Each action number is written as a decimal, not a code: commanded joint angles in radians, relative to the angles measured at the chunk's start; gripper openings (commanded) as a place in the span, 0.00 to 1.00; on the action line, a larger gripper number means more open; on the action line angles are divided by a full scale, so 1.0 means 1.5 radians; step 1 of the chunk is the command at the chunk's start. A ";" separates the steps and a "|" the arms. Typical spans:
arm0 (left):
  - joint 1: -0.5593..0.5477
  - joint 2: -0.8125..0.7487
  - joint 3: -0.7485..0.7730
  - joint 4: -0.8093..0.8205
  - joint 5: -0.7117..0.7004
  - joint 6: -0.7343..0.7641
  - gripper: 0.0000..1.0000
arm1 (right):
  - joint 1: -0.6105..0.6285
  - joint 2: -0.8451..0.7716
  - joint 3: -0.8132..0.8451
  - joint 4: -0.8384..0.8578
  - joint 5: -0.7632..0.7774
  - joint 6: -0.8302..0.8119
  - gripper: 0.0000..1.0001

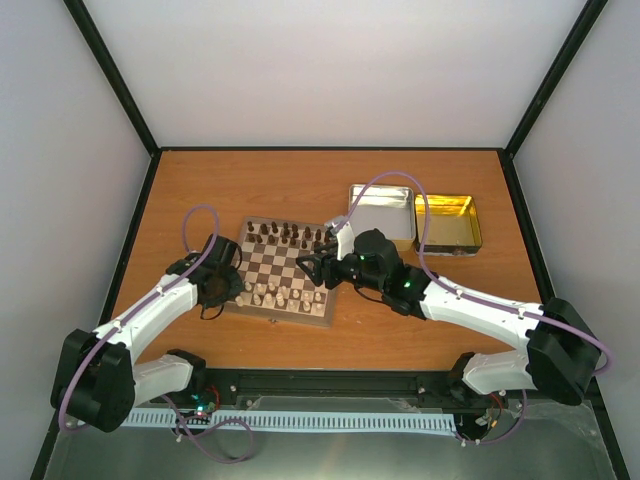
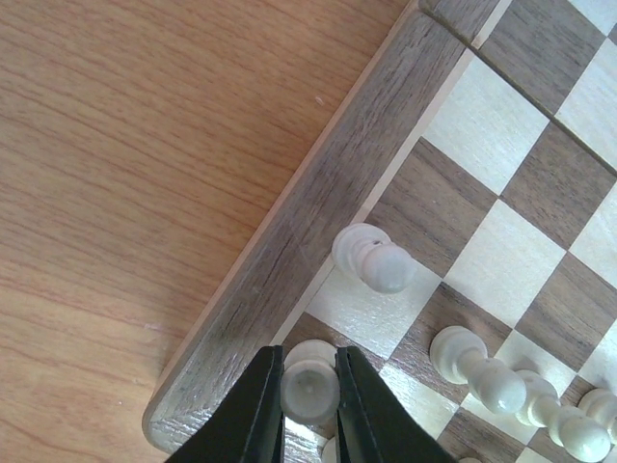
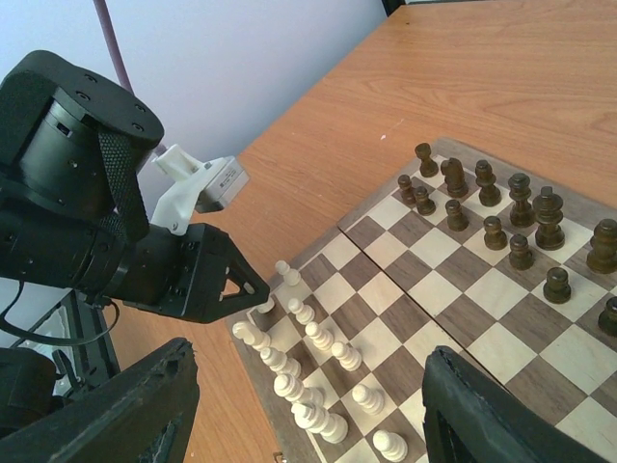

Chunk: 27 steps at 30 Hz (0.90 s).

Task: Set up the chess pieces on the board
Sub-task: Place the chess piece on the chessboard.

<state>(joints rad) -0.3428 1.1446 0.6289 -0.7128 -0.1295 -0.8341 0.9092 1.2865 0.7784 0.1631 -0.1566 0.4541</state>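
overhead far; wrists close over board (image 1: 285, 268)

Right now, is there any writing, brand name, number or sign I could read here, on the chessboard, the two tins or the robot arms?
None: no word, number or logo can be read in any view.
Board: plain wooden border, no square letters or numbers on the parts shown.
Silver tin and gold tin: no label visible.
Left arm and right arm: no marking clear enough to read.
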 commanded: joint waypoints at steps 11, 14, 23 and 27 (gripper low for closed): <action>-0.005 -0.014 0.030 -0.047 0.029 0.000 0.22 | -0.005 0.009 -0.014 0.027 0.003 0.006 0.64; -0.005 -0.022 0.039 -0.057 0.030 0.002 0.24 | -0.005 0.008 -0.013 0.027 0.003 0.006 0.64; -0.005 -0.057 0.079 -0.108 0.005 0.010 0.25 | -0.007 0.002 -0.014 0.024 0.003 0.008 0.64; -0.005 -0.079 0.071 -0.133 0.033 0.009 0.09 | -0.006 0.002 -0.014 0.023 0.003 0.009 0.64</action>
<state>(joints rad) -0.3435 1.0573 0.7120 -0.8459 -0.1009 -0.8276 0.9073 1.2953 0.7692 0.1753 -0.1570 0.4610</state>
